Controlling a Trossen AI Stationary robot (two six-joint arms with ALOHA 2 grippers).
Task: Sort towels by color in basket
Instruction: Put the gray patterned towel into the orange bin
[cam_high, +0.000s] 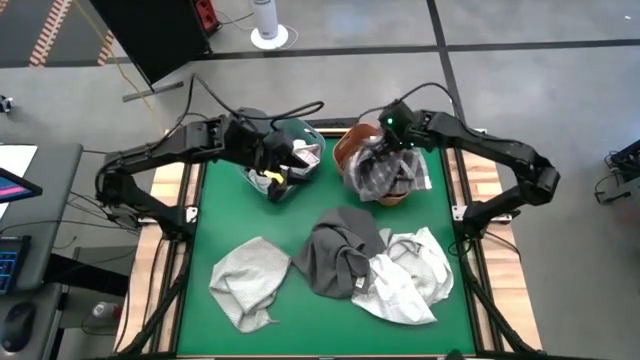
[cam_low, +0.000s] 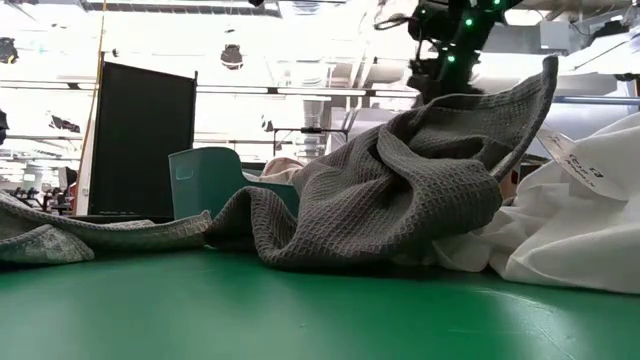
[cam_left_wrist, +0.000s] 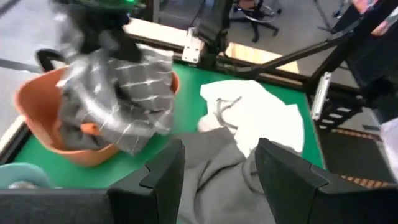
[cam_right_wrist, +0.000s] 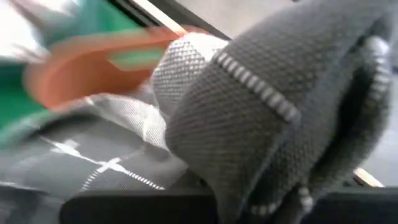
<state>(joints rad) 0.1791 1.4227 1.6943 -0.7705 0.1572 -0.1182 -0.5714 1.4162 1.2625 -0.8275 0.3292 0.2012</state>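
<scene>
Right gripper (cam_high: 385, 150) sits over the orange basket (cam_high: 345, 150) at the back right of the green table (cam_high: 300, 315). Its fingers are clamped on a dark grey checked towel (cam_high: 385, 175), which drapes over the basket and spills past its rim. In the right wrist view the checked cloth (cam_right_wrist: 273, 118) fills the picture, orange rim (cam_right_wrist: 93, 56) behind it.

Left gripper (cam_high: 285, 165) hangs over the teal basket (cam_high: 300, 135) at the back left, fingers (cam_left_wrist: 165, 171) apart with nothing between them. We see pale cloth in that basket, just beside the gripper; can't tell what it is.

Three towels lie loose on the table in front of the baskets:
- light grey towel (cam_high: 250, 280), front left, crumpled, apart from the others
- dark grey towel (cam_high: 340, 250), centre, bunched up
- white towel (cam_high: 410, 275), front right, touching the dark grey one

In the low view the dark grey waffle-weave towel (cam_low: 400, 190) heaps up in the middle, the white one (cam_low: 580, 220) against it, teal basket (cam_low: 205, 175) behind.
</scene>
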